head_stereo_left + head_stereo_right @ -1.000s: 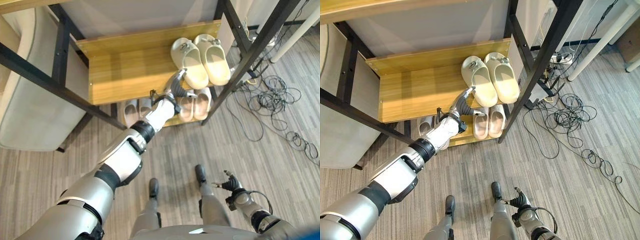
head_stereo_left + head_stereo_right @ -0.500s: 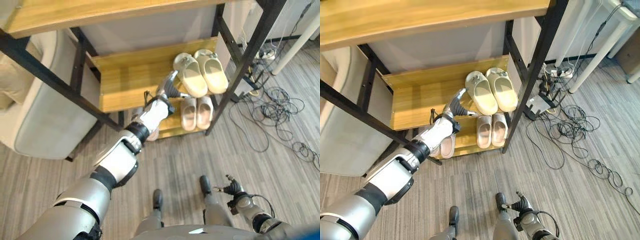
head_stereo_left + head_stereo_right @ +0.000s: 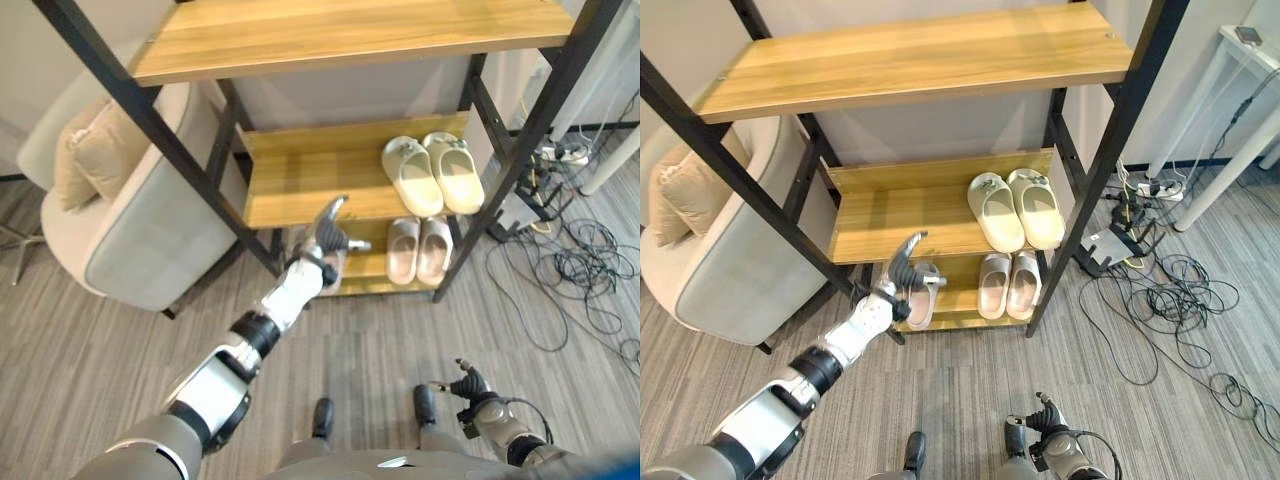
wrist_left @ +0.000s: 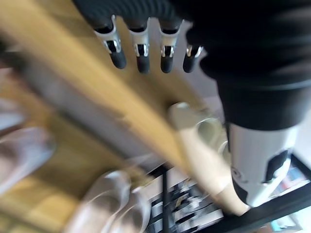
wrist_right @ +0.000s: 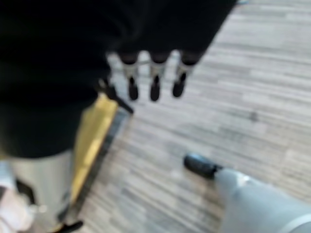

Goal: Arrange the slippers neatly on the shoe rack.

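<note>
Left hand (image 3: 330, 232) fingers spread, empty; cream slippers (image 3: 432, 173) paired beyond its fingertips, apparently placed. Right hand (image 3: 468, 384) relaxed, idle.

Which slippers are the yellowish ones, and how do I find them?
Start at the tall shoe rack with black posts and wooden shelves. On its middle shelf, at the robot's right end, sits the cream pair of slippers. They are chunkier and yellower than the pale pair on the shelf below.
</note>
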You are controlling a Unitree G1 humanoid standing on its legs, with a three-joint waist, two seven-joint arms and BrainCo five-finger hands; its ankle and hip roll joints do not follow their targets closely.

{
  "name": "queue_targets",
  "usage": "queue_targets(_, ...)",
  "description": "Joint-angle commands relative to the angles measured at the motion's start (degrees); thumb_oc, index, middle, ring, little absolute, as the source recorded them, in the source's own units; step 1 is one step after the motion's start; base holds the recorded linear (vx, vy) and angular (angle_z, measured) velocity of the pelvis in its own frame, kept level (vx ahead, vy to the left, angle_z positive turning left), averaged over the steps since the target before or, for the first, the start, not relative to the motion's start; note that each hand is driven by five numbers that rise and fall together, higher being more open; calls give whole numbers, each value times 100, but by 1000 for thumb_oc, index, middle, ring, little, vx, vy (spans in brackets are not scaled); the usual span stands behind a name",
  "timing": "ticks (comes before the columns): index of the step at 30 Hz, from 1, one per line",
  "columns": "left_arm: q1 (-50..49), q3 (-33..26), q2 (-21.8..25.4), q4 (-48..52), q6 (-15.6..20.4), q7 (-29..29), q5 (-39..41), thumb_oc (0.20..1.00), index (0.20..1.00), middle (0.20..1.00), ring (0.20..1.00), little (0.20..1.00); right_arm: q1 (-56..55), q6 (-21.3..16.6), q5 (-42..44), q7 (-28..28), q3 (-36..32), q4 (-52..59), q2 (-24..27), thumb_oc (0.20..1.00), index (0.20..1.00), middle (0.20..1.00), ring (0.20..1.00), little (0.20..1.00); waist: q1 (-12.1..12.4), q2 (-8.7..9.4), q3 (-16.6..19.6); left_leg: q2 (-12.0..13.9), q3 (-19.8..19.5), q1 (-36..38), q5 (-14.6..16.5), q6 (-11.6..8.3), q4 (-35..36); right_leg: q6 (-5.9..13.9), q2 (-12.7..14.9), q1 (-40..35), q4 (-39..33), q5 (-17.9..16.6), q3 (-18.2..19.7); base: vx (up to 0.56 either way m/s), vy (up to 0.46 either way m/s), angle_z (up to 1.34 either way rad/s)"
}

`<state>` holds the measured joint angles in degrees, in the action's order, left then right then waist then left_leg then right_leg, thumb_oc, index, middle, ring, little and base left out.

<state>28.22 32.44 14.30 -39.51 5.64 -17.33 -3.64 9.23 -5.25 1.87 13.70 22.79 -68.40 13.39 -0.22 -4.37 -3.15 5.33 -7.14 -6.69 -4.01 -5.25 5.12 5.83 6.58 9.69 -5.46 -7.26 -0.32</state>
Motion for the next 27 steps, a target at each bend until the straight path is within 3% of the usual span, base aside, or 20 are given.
queue_targets(1, 301, -90, -61, -404, 289, 174, -180, 1000, 1000, 1000, 1000, 1000, -171, -35, -193, 55, -203, 20, -14, 1000, 1000, 1000, 1000, 1000, 108, 80, 155, 287, 10, -472, -165, -341, -12, 615, 464, -603, 80, 560, -583, 4, -5, 5)
queue_targets(8, -519, -383, 231, -187, 307, 252, -407, 1000, 1000, 1000, 1000, 1000, -383, -75, -310, 81, -289, 239, 56, 1000, 1000, 1000, 1000, 1000, 222, 78, 280, 305, -4, -378, -173, -337, -12, 585, 415, -743, 46, 593, -660, -3, -1, 1)
queue_targets(11, -904, -705, 467, 94, 338, 216, -442, 1000, 1000, 1000, 1000, 1000, -461, -75, -330, 63, -366, 295, 57, 1000, 1000, 1000, 1000, 1000, 306, 116, 322, 313, -32, -330, -165, -341, -12, 569, 401, -809, 46, 615, -719, -9, -9, 3)
queue_targets(14, -1863, -1553, 958, 865, 489, 112, -430, 1000, 1000, 1000, 1000, 1000, -604, -122, -303, 7, -559, 264, -25, 1000, 1000, 1000, 1000, 1000, 527, 213, 417, 313, -111, -258, -160, -346, -12, 553, 375, -936, 46, 655, -816, 13, -29, 11)
queue_targets(16, -2054, -1674, 1021, 938, 501, 114, -474, 1000, 1000, 1000, 1000, 1000, -625, -126, -314, -17, -573, 253, -41, 1000, 1000, 1000, 1000, 1000, 558, 231, 440, 317, -111, -234, -152, -348, -12, 553, 371, -966, 46, 666, -833, 18, -11, 8)
queue_targets(22, -2749, -2237, 963, 345, 448, 86, -480, 1000, 1000, 1000, 1000, 1000, -761, -123, -441, -137, -581, 215, -22, 1000, 1000, 1000, 1000, 1000, 681, 325, 563, 347, -176, -78, -115, -347, -12, 516, 334, -1146, 46, 746, -908, 18, 3, 5)
queue_targets(27, -2805, -2370, 814, -435, 390, -4, -419, 1000, 1000, 1000, 1000, 1000, -772, -126, -483, -151, -583, 185, 18, 1000, 1000, 1000, 1000, 1000, 702, 361, 604, 354, -213, -24, -105, -344, -12, 503, 327, -1208, 46, 764, -949, 12, 7, 5)
